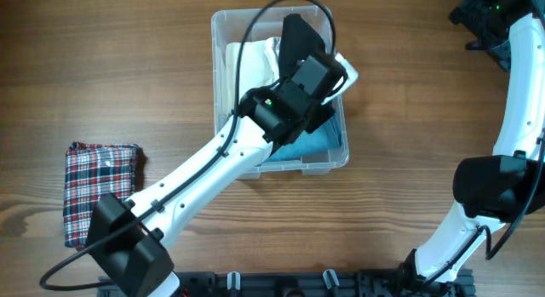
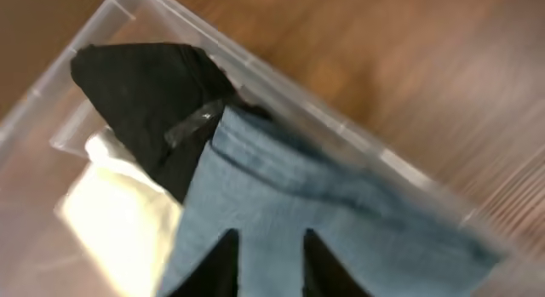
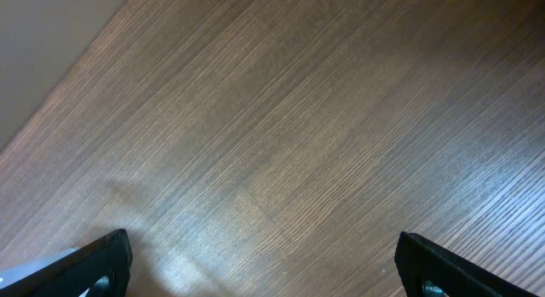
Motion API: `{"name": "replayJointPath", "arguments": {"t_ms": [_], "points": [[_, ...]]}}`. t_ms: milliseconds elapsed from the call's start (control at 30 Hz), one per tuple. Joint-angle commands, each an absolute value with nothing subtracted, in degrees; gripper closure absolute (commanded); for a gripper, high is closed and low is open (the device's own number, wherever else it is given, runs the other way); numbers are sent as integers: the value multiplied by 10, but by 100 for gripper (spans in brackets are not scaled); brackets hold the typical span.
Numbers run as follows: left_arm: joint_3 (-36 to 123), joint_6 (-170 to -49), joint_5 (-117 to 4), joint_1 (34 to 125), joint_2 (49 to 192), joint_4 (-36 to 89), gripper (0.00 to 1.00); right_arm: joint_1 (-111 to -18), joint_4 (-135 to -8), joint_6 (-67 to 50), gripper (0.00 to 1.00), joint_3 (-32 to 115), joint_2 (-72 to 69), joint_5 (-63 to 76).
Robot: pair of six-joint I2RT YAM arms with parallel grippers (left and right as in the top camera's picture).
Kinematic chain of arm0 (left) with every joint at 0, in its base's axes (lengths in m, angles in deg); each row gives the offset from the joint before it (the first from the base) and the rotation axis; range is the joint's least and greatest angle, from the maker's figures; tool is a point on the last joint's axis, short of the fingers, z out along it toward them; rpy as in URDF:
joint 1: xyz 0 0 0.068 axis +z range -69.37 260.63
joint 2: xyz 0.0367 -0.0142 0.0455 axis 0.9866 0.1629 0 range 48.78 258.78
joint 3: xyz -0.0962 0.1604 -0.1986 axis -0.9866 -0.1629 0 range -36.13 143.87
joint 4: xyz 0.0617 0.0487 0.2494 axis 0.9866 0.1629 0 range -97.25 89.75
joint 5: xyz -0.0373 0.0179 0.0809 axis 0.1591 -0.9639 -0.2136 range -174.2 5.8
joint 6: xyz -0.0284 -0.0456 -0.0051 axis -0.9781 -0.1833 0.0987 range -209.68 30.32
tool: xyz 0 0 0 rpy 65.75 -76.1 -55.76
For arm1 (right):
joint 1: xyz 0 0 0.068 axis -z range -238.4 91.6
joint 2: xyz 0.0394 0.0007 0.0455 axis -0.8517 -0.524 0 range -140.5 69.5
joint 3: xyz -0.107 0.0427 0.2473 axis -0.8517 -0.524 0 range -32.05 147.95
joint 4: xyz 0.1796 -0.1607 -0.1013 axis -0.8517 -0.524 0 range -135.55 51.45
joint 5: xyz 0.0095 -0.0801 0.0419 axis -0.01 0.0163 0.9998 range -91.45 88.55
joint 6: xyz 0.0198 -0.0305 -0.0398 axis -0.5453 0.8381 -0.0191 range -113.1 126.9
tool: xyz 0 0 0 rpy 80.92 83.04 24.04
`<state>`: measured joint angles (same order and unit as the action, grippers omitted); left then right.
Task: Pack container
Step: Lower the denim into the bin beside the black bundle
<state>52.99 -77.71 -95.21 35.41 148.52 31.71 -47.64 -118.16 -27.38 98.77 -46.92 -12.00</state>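
Step judged: settling blue cloth [image 2: 341,212] into container [image 1: 324,166].

Container directly beneath left hand [image 2: 271,265], which is reaching down above it. Ahead and to right of fingertips: clear wall, close. Ahead-left: black cloth [image 2: 145,93]. Left: white cloth [image 2: 102,212]. Fingers [image 2: 223,267] narrowly apart with blue cloth between; cannot tell whether pinching a fold or already let go.

To do well: spread fully before lifting, rise straight up, check for fabric trailing off the pads. Press flat only on seeing a fold above the rim. Soft cloth, likely to snag.

Edges: wall transparent and hard to read, so avoid any forward sweep. Open room judged upward and back along the arm only.

Plaid cloth [image 1: 98,191] far behind hand, on counter [image 1: 409,93] near arm base; probably next in.

Right hand [image 3: 264,267] spread wide, holding nothing, bare counter beneath, well apart from container.
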Motion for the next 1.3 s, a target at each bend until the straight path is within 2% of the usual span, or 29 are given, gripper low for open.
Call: {"name": "replayJointPath", "arguments": {"t_ms": [0,267,400,500,667,833,1033,1133,1267], "points": [[538,-959,-926,355,1481,300,87,-478,-1181,-276,0,986,-476,-121],[538,-1058,-925,355,1555,312,96,-478,-1181,-276,0,986,-476,-121],[538,-1069,-924,355,1596,331,96,-478,-1181,-276,0,986,-476,-121],[538,-1069,-873,355,1630,354,94,-478,-1180,-276,0,986,-476,-121],[538,-1064,-822,355,1636,438,92,-478,-1180,-276,0,986,-476,-121],[538,-1021,-821,355,1636,497,89,-478,-1181,-276,0,986,-476,-121],[552,-1017,-855,355,1554,446,88,-478,-1181,-276,0,986,-476,-121],[552,-1019,-873,355,1486,364,92,-478,-1181,-276,0,986,-476,-121],[551,-1022,-947,364,1481,276,90,-478,-1180,-276,0,986,-476,-121]]}}
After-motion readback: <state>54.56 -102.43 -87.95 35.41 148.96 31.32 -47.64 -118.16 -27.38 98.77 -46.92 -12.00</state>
